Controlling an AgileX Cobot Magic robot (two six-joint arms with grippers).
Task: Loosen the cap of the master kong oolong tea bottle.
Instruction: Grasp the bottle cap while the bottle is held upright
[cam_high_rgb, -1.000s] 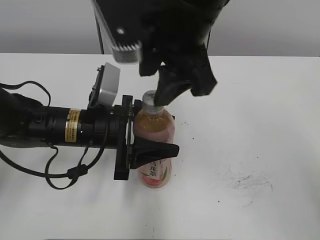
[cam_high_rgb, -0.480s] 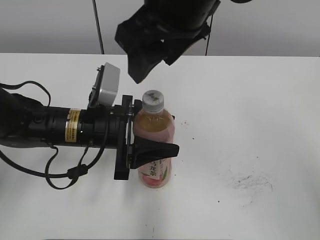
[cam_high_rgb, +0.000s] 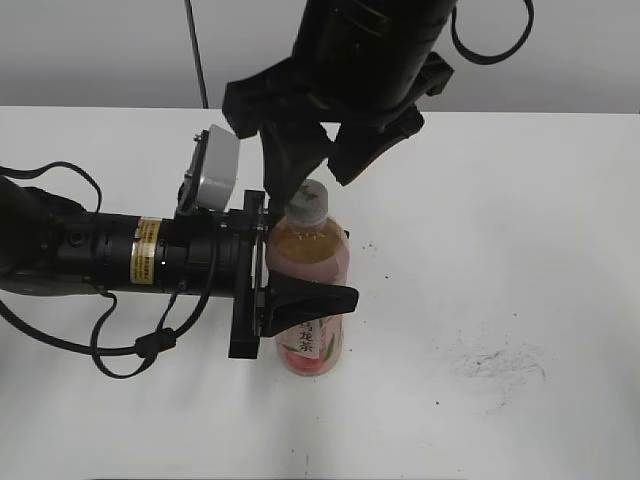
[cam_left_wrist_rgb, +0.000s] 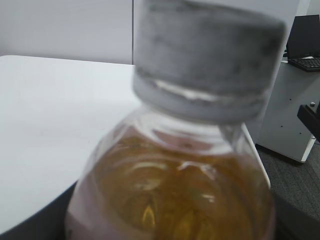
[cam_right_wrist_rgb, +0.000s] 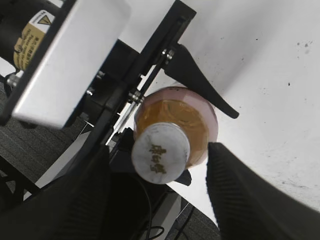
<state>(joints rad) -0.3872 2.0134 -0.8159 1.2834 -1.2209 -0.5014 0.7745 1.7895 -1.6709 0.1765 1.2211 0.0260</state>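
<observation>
The master kong oolong tea bottle (cam_high_rgb: 312, 265) stands upright on the white table, with pinkish-amber tea and a pink label. My left gripper (cam_high_rgb: 300, 268) comes in from the left and is shut on the bottle's body. The white-grey ribbed cap (cam_high_rgb: 308, 200) is on the bottle and fills the left wrist view (cam_left_wrist_rgb: 207, 55), above the bottle's shoulder (cam_left_wrist_rgb: 175, 185). My right gripper (cam_high_rgb: 318, 175) hangs over the cap, open. In the right wrist view its two fingers (cam_right_wrist_rgb: 157, 152) straddle the cap (cam_right_wrist_rgb: 160, 153) with gaps on both sides, and the bottle (cam_right_wrist_rgb: 180, 117) is below.
The left arm with its white wrist camera (cam_high_rgb: 215, 170) and cables (cam_high_rgb: 130, 340) lies across the left of the white table (cam_high_rgb: 520, 230). Dark scuff marks (cam_high_rgb: 495, 362) are at the right front. The left gripper's black finger (cam_right_wrist_rgb: 200, 80) shows beside the bottle.
One second ago my right gripper was down on the cap. It lifted off, turned, and has come back down, open around the cap. The left gripper and bottle have not moved.
</observation>
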